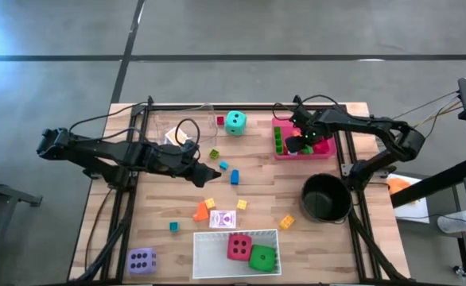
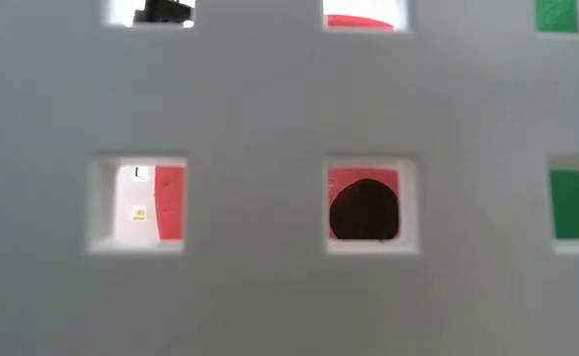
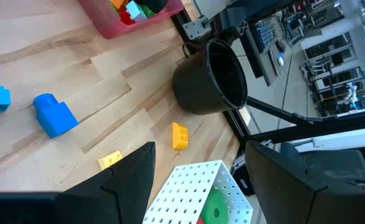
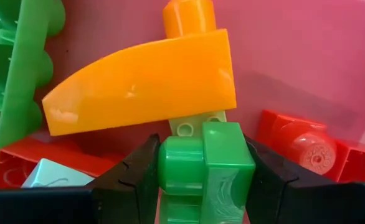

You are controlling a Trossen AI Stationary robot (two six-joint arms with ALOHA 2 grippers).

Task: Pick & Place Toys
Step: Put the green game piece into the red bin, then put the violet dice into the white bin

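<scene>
Your right gripper point(image 4: 204, 171) has a small green block point(image 4: 207, 168) pinched between its two dark fingers, and it is down inside the pink tray point(image 1: 290, 152) at the far right of the table. Just beyond that block lies an orange wedge block point(image 4: 145, 84); a long green block point(image 4: 14, 68) sits at one side of the tray and red blocks point(image 4: 307, 146) lie against its wall.

Out from the pink tray, toward the table's middle, you have the teal die point(image 1: 234, 121), then two blue blocks point(image 1: 230, 171) just ahead of your left gripper point(image 1: 215, 173). That gripper hovers over bare wood with its fingers spread and nothing between them.

Nearer the front edge from the pink tray stands the black pot point(image 1: 326, 197), with a yellow block point(image 1: 286, 222) beside it. Farther along, the white tray point(image 1: 217, 253) holds the red die point(image 1: 238, 246) and green die point(image 1: 262, 257), and the purple die point(image 1: 141, 260) sits at the front left corner.
</scene>
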